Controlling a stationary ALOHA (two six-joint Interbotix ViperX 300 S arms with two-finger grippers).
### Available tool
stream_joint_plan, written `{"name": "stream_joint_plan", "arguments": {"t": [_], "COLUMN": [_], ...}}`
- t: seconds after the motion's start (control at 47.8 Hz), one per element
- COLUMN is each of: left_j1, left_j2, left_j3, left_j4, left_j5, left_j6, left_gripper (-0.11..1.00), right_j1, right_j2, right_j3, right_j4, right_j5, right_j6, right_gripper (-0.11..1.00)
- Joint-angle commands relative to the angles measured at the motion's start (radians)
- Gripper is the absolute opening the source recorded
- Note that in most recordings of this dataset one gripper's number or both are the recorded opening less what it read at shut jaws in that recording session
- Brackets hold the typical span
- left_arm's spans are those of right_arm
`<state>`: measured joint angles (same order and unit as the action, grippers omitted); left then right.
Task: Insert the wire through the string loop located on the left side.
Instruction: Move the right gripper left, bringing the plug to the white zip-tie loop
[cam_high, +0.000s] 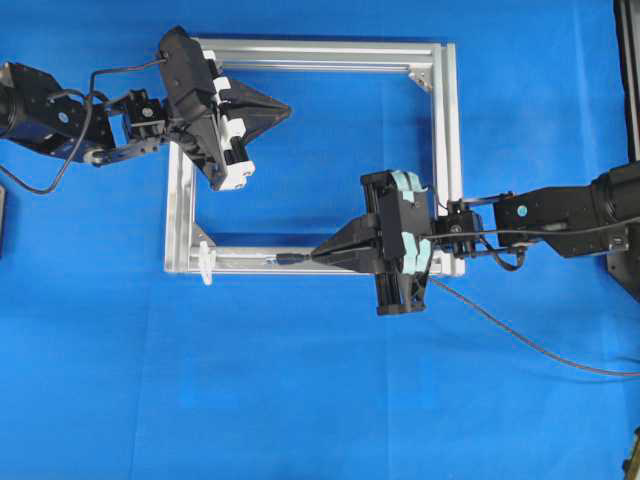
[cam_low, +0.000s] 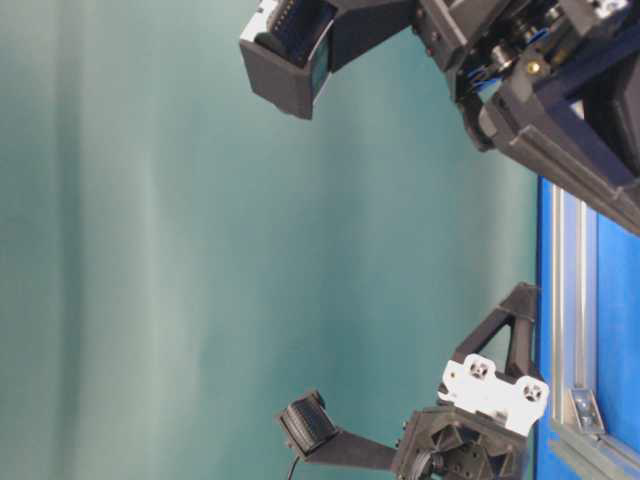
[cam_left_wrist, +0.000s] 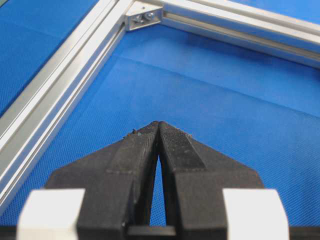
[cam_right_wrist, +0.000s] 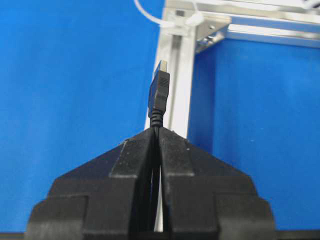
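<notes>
Wire (cam_right_wrist: 159, 95) is clamped in right pincer (cam_high: 318, 255); left pincer (cam_left_wrist: 159, 125) closed, empty. Plug may miss string loop (cam_high: 206, 262) if misaligned.

I count two arms, each ending in one tool: the left tool (cam_high: 283, 110) and the right tool (cam_high: 318, 255). One wire (cam_high: 520, 338) runs across the blue worktop (cam_high: 300, 400), with a single plug tip (cam_right_wrist: 159, 90) on its end. There is one silver frame (cam_high: 447, 120) made of four bars, and one white string loop (cam_high: 206, 262) at its near left corner. From my wrist views I make out two corner brackets, one in each.
</notes>
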<state>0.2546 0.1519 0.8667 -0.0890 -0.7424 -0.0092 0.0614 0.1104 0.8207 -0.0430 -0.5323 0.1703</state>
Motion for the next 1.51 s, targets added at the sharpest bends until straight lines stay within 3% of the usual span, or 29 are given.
{"name": "stream_joint_plan", "arguments": {"t": [0.0, 0.209, 0.817, 1.487], "left_j1": [-0.005, -0.008, -0.008, -0.009], "left_j2": [-0.034, -0.034, -0.035, -0.037], "left_j3": [-0.012, -0.015, -0.009, -0.011], "left_j4": [0.003, 0.003, 0.003, 0.003], "left_j5": [-0.005, -0.005, -0.005, -0.006], "left_j6": [-0.002, -0.002, -0.002, -0.002], "left_gripper": [0.0, 0.0, 0.0, 0.0], "right_j1": [-0.005, -0.006, 0.002, 0.006], "right_j2": [-0.031, -0.012, 0.14, 0.158], "right_j3": [-0.009, -0.032, -0.241, -0.262], "right_j4": [0.002, 0.002, 0.0, 0.0], "right_j5": [-0.008, -0.012, 0.029, 0.04], "right_j6": [-0.002, -0.002, -0.002, -0.002], "right_gripper": [0.0, 0.0, 0.0, 0.0]}}
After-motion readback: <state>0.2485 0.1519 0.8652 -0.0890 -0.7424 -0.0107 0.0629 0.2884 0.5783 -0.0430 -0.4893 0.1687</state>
